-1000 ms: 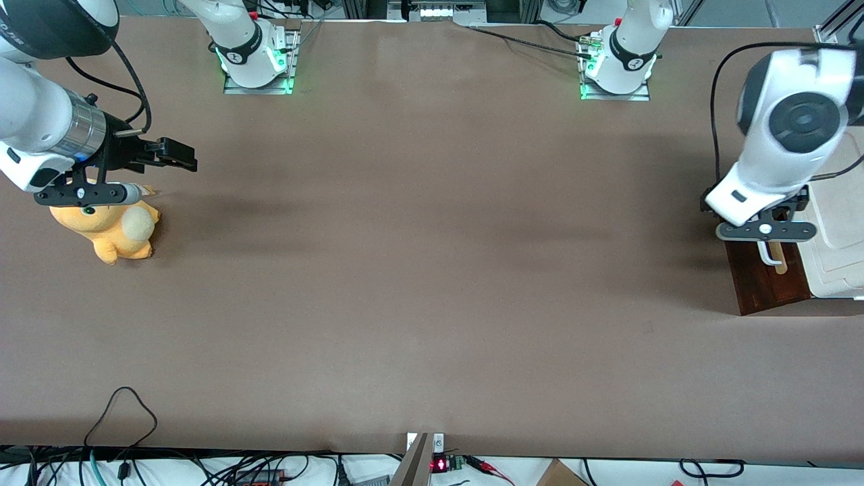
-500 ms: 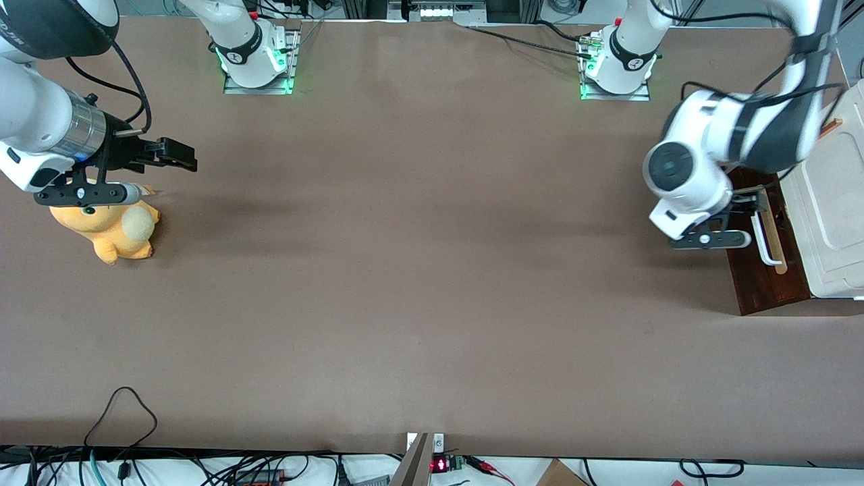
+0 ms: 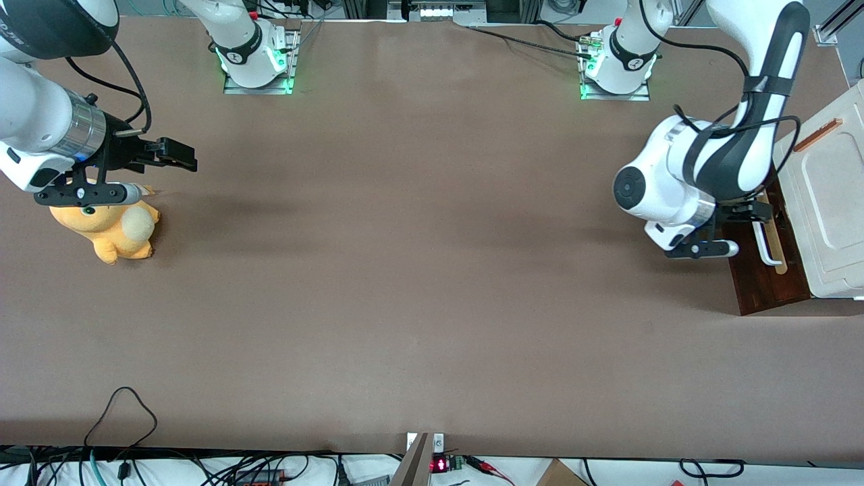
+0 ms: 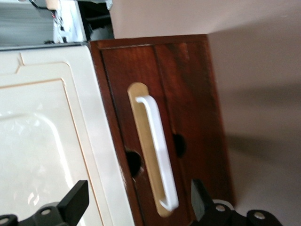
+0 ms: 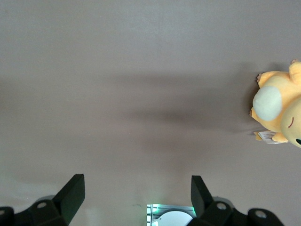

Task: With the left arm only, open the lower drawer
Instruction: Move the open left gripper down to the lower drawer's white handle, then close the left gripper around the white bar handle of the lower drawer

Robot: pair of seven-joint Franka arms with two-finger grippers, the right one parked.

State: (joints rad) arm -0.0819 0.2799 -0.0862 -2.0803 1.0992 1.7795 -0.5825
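Observation:
The lower drawer (image 3: 766,287) has a dark red-brown front (image 4: 188,89) and stands at the working arm's end of the table. A white bar handle (image 3: 765,241) runs along its pale tan strip (image 4: 143,141). The left arm's gripper (image 3: 748,211) is in front of the drawer front and points at it. In the wrist view the gripper (image 4: 138,200) is open wide, its two black fingers (image 4: 77,200) straddling one end of the handle (image 4: 160,155) without touching it. The drawer front lies close against the cream-white panel (image 4: 42,141).
A cream-white cabinet (image 3: 827,202) with a small copper-coloured bar (image 3: 817,134) stands right beside the drawer. An orange plush toy (image 3: 108,233) lies at the parked arm's end of the table. Cables (image 3: 121,412) trail over the table edge nearest the front camera.
The left arm's wrist has swung from above the drawer out toward the table's middle and turned, so the gripper now faces the drawer front. The drawer has not moved.

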